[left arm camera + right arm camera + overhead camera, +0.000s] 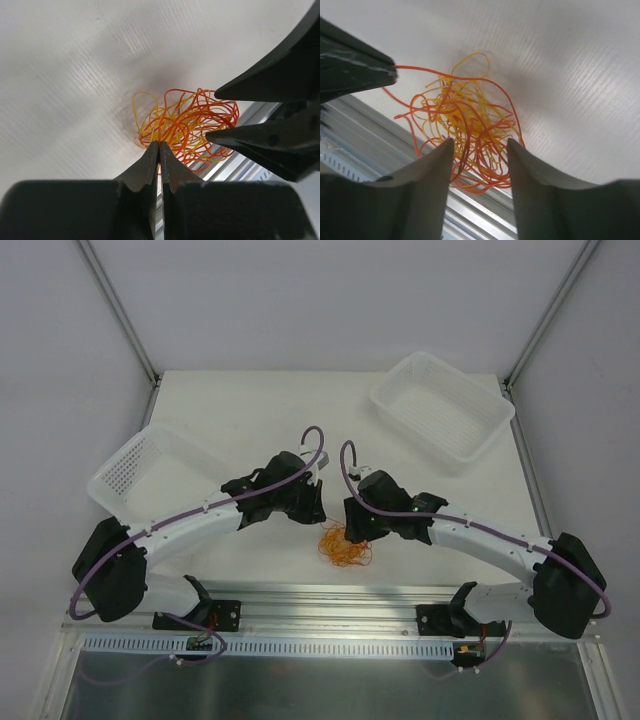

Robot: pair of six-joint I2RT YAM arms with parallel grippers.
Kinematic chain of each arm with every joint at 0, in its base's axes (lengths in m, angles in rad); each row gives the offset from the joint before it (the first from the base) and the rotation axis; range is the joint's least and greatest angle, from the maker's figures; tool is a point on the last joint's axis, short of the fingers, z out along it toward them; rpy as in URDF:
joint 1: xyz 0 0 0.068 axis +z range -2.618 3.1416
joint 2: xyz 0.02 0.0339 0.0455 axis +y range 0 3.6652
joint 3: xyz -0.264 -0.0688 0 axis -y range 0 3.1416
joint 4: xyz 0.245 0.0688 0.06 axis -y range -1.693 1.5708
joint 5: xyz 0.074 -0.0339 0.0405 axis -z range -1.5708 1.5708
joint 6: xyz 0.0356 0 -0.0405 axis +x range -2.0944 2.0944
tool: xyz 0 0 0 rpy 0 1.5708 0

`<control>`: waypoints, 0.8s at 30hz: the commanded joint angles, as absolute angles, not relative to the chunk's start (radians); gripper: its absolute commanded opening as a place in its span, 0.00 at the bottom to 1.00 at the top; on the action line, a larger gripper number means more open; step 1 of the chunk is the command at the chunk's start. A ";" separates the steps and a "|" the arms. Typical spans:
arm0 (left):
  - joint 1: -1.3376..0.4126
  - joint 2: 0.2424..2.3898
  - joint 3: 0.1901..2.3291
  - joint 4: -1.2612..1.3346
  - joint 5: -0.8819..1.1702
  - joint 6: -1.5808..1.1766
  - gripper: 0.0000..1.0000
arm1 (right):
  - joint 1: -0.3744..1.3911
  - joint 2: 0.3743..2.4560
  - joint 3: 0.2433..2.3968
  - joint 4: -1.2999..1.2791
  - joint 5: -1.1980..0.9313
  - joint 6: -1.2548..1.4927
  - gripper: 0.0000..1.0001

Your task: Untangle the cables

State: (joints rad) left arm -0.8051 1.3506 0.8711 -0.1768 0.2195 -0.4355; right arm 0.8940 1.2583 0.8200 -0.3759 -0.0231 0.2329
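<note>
The cables [343, 546] are one small tangle of thin yellow-orange and red-orange loops near the table's front edge, between the two grippers. My left gripper [322, 519] is shut on a red-orange strand at the tangle's edge [159, 143]. Its dark tip also shows in the right wrist view [390, 75], with the strand running from it. My right gripper [480, 150] is open, its two fingers straddling the tangle [465, 125] and closing on it. In the left wrist view its fingers [240, 137] stand apart just right of the tangle [187, 122].
A white mesh basket [445, 405] sits at the back right and another [145, 465] at the left, behind my left arm. A metal rail [330, 602] runs along the table's front edge, just below the tangle.
</note>
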 commanded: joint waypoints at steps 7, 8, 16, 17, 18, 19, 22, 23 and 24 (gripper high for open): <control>-0.735 1.151 0.923 -0.210 0.104 -0.407 0.00 | 0.879 1.224 0.807 -0.443 0.158 0.219 0.13; -0.717 1.129 0.926 -0.221 0.091 -0.403 0.00 | 0.852 1.212 0.805 -0.457 0.172 0.218 0.10; -0.520 0.950 1.011 -0.314 0.017 -0.315 0.00 | 0.603 1.036 0.776 -0.592 0.207 0.177 0.01; -0.517 0.945 1.022 -0.328 0.005 -0.304 0.00 | 0.553 1.014 0.781 -0.606 0.201 0.170 0.01; -0.514 0.937 1.037 -0.337 -0.003 -0.284 0.00 | 0.528 0.982 0.790 -0.621 0.198 0.167 0.01; -0.511 0.939 1.042 -0.359 -0.053 -0.275 0.00 | 0.503 0.964 0.801 -0.647 0.189 0.163 0.01; -0.505 0.940 1.040 -0.394 -0.107 -0.259 0.00 | 0.417 0.904 0.851 -0.689 0.160 0.149 0.01; -0.502 0.949 1.031 -0.402 -0.118 -0.264 0.00 | 0.381 0.891 0.888 -0.698 0.149 0.143 0.01; -0.502 0.956 1.025 -0.413 -0.132 -0.270 0.00 | 0.364 0.867 0.909 -0.709 0.123 0.140 0.01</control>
State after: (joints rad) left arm -0.5438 0.9691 0.9958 -0.3439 0.0834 -0.3443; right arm 0.4587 0.9134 0.8555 -0.4999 0.0189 0.2039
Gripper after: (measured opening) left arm 0.008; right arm 0.034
